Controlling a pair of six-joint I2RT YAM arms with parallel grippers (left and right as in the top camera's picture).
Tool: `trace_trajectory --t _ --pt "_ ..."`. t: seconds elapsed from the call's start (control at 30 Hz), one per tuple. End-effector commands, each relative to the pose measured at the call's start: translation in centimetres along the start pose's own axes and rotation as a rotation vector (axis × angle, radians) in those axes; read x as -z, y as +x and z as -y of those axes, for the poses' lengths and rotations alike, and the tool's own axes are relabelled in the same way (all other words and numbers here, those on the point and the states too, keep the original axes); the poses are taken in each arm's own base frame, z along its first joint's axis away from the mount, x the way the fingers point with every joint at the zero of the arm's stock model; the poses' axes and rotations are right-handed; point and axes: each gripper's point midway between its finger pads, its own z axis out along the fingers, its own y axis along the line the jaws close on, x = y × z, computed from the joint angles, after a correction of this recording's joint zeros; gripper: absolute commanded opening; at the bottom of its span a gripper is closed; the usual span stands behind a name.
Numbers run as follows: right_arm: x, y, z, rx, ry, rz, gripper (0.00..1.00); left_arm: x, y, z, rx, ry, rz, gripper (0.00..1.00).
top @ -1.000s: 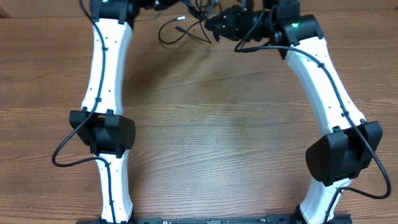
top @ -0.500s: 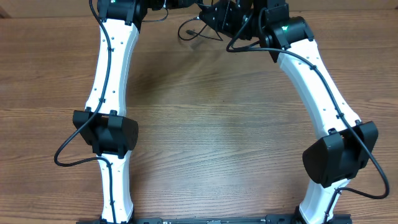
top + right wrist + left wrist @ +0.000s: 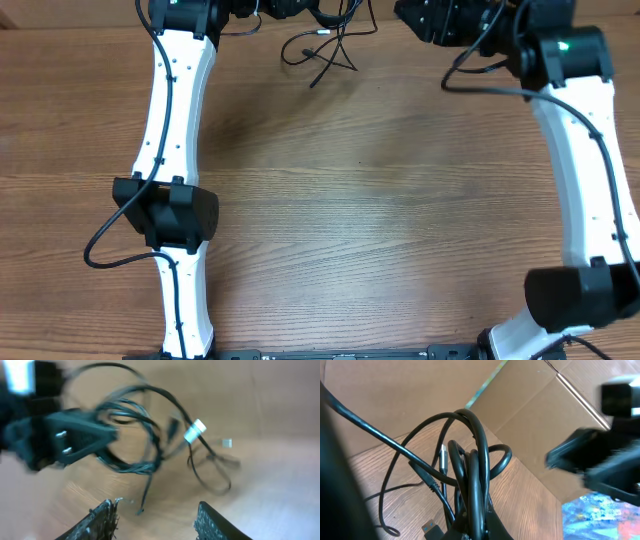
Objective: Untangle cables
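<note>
With the thin black tangled cables (image 3: pixel 472 475) pinched by the left gripper (image 3: pixel 472 529), one loose loop should be seized by the gaping, empty right gripper (image 3: pixel 156 516).

In the overhead view, the cables (image 3: pixel 325 42) hang above the table (image 3: pixel 350 200) at the top centre of the frame. The left end effector (image 3: pixel 297 8) is just to their upper left and touches their upper loops. The right end effector (image 3: pixel 405 12) is at the upper right, apart from them. Both arms run down the frame's left and right sides.
</note>
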Motion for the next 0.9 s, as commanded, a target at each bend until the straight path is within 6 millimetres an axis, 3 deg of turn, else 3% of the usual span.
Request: trace_trajectory --t 0.0,0.17,0.3,0.53,0.67,0.87 --pt "-1.4 0.5 -1.5 0.333 -0.063 -0.006 0.5 0.5 -0.1 2.1 -0.057 0.085 -0.01 0.04" --pt "-2.9 0.2 -2.4 0.553 -0.09 0.024 0.48 0.7 0.2 3.4 -0.052 0.162 -0.028 0.04" --pt "-4.3 0.0 -2.1 0.703 -0.076 0.042 0.44 0.9 0.5 4.4 -0.052 0.221 -0.04 0.04" --pt "-4.6 -1.7 -2.2 0.754 -0.056 0.113 0.44 0.9 0.8 4.8 -0.037 0.247 -0.052 0.04" --pt "-4.8 -1.5 -2.3 0.75 -0.074 0.112 0.34 0.9 1.0 4.8 -0.026 0.248 -0.059 0.04" --pt "-4.7 -1.4 -3.2 0.747 -0.128 0.122 0.34 0.5 1.2 5.2 -0.031 0.259 -0.066 0.04"
